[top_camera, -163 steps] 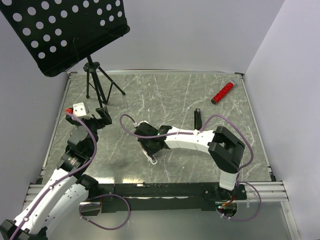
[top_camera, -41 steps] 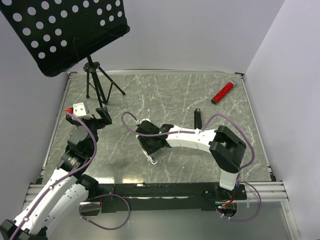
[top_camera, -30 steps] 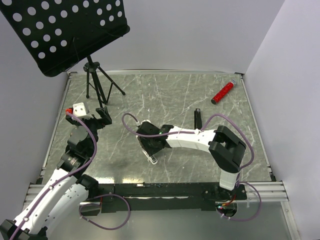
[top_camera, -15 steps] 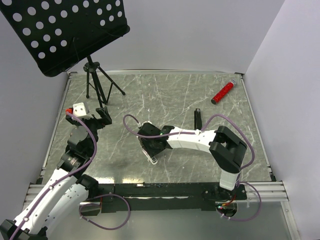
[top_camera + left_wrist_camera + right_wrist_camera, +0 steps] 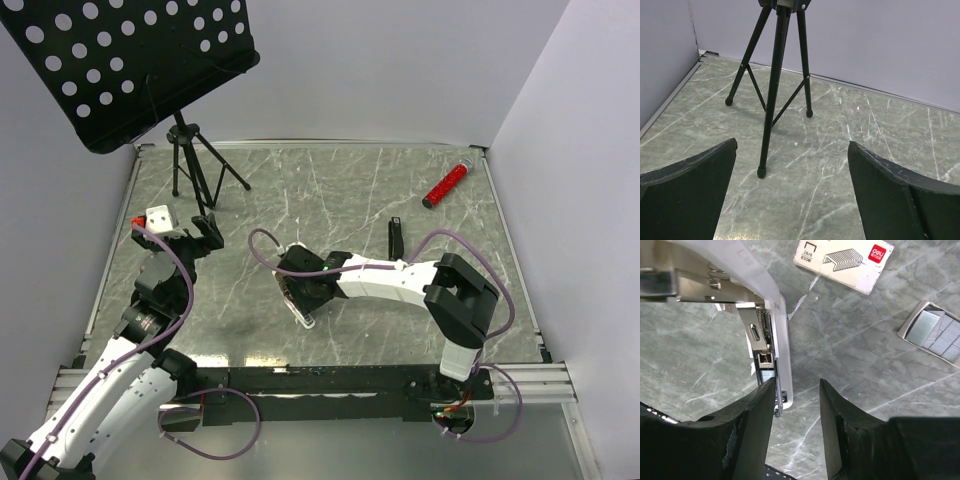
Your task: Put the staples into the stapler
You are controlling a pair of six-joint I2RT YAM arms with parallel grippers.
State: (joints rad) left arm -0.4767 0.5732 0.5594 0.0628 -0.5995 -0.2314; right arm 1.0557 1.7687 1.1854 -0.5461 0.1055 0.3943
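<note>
Stretching low leftward, the right arm is holding the right gripper (image 5: 797, 385) half-parted about the tip of one opened white stapler (image 5: 782, 340) mid-table — clamping nothing. Beyond are lying one staples box (image 5: 842, 260) and one staples tray (image 5: 935, 332); the left gripper (image 5: 791, 145) is gaping empty.

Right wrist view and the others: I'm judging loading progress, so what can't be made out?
- White stapler: right wrist view, upper part cut by the top edge; staples in its rail too small to tell.
- Staple tray: cut by the right edge.
- Staple box: top view, not seen, presumably under the right arm.
- Black bar: top view, too small to identify.
</note>
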